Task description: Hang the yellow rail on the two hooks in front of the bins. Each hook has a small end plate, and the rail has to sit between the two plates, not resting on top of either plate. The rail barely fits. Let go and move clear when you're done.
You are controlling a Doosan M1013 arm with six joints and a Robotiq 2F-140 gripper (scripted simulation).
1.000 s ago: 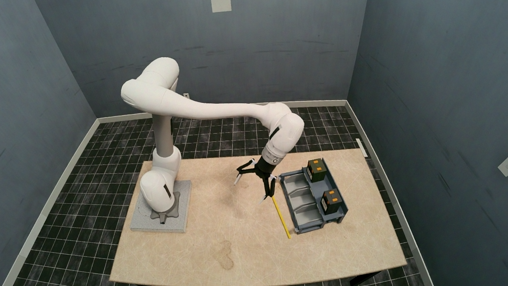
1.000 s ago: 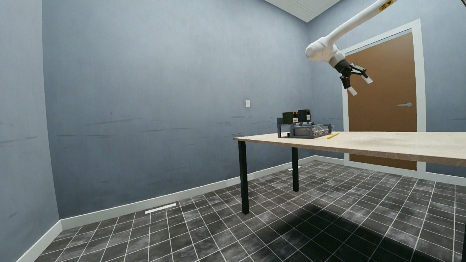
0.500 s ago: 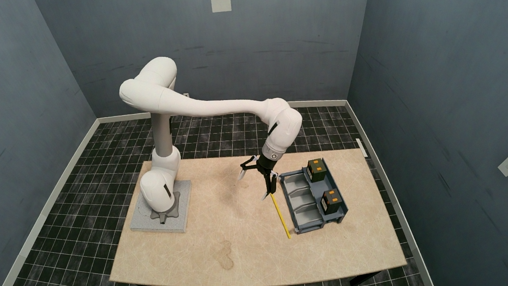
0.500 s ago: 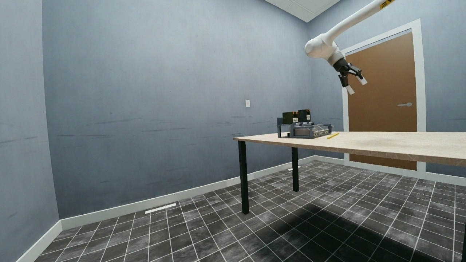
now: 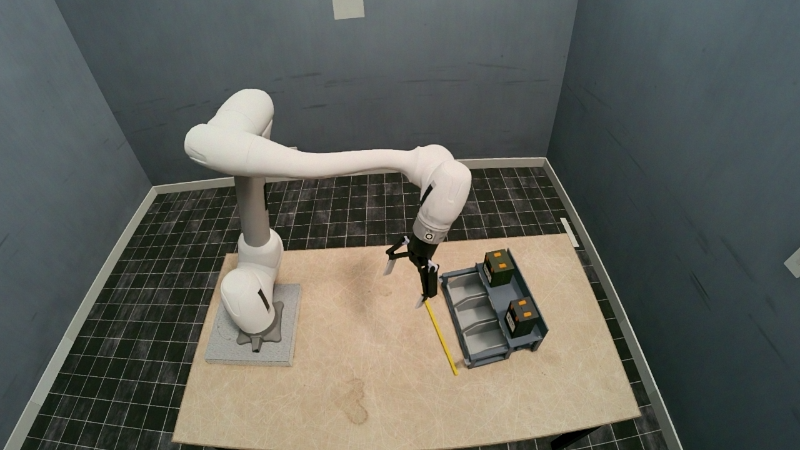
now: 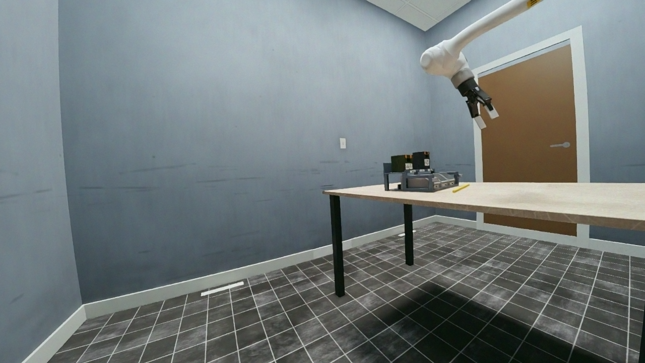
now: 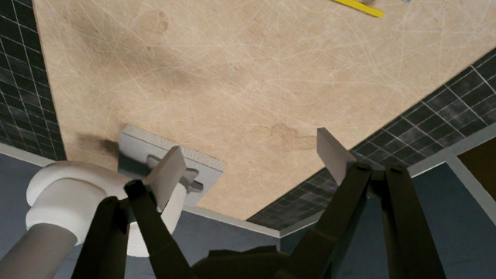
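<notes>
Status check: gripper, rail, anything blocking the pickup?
Gripper open, empty, high above the table. Yellow rail flat on the table beside the bin rack, not on the hooks. Nothing seen between gripper and rail.

The pale beige wood-look surface [image 5: 346, 358] is matt, scratched and stained. The thin yellow rail [image 5: 442, 337] looks like smooth plastic. The grey bin rack [image 5: 480, 327] has a dull plastic finish. The white arm shell [image 5: 335, 159] shows a soft sheen.
</notes>
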